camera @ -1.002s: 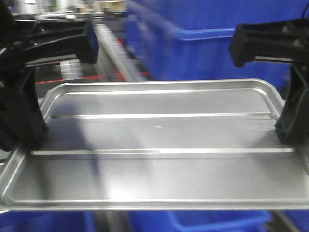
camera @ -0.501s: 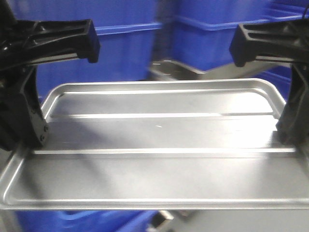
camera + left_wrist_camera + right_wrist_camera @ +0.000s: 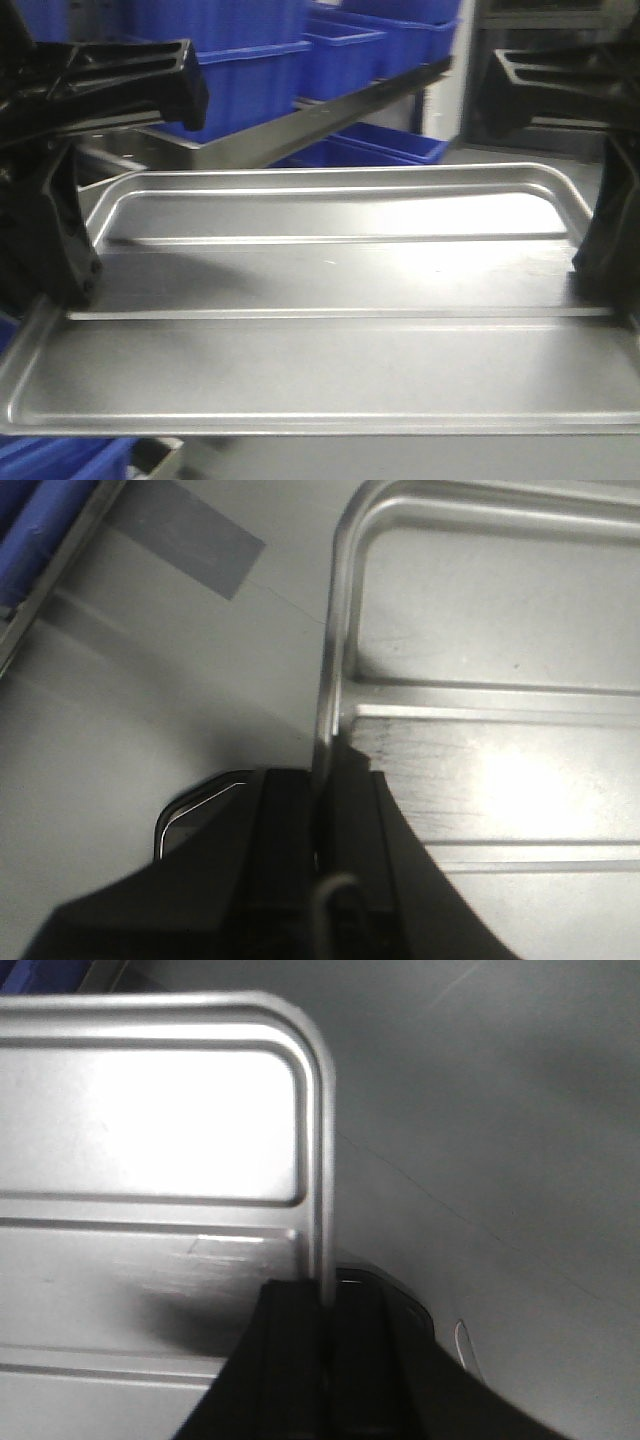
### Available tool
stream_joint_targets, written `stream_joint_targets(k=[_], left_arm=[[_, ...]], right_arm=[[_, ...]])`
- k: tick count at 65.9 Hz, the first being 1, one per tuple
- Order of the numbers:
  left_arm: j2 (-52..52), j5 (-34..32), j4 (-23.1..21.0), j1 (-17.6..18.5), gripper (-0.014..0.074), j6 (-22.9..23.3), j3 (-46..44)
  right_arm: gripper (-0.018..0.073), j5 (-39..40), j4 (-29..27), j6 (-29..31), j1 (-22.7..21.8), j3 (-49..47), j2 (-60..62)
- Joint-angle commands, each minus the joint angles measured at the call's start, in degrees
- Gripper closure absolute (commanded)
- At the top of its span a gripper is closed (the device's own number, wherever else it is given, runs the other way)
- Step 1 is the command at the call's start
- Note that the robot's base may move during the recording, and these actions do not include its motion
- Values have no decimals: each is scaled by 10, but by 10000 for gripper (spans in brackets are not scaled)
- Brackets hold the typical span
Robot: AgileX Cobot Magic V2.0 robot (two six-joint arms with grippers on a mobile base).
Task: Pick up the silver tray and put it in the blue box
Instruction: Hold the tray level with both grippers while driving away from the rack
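Fingers (image 3: 287, 855) tight on silver tray (image 3: 330, 365) rim

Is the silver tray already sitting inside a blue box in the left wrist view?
No, the silver tray is clamped at its rim by the left gripper above bare grey floor.

The silver tray (image 3: 330, 360) shows two pale ridges; left claw (image 3: 325, 785) and right claw (image 3: 328, 1298) are black, crates (image 3: 250, 85) blue.
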State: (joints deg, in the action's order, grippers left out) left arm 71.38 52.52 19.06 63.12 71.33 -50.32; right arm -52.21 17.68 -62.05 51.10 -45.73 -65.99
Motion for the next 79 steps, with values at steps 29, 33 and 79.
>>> stream_joint_targets(k=[29, 33, 79], left_arm=[[-15, -5, 19, 3, 700, 8, -13], [-15, -5, 19, 3, 700, 8, -13], [-15, -5, 10, 3, 700, 8, -13]], right_arm=[[508, 7, 21, 4, 1, -14, 15], [508, 7, 21, 4, 1, -14, 15], [508, 4, 21, 4, 1, -14, 15]])
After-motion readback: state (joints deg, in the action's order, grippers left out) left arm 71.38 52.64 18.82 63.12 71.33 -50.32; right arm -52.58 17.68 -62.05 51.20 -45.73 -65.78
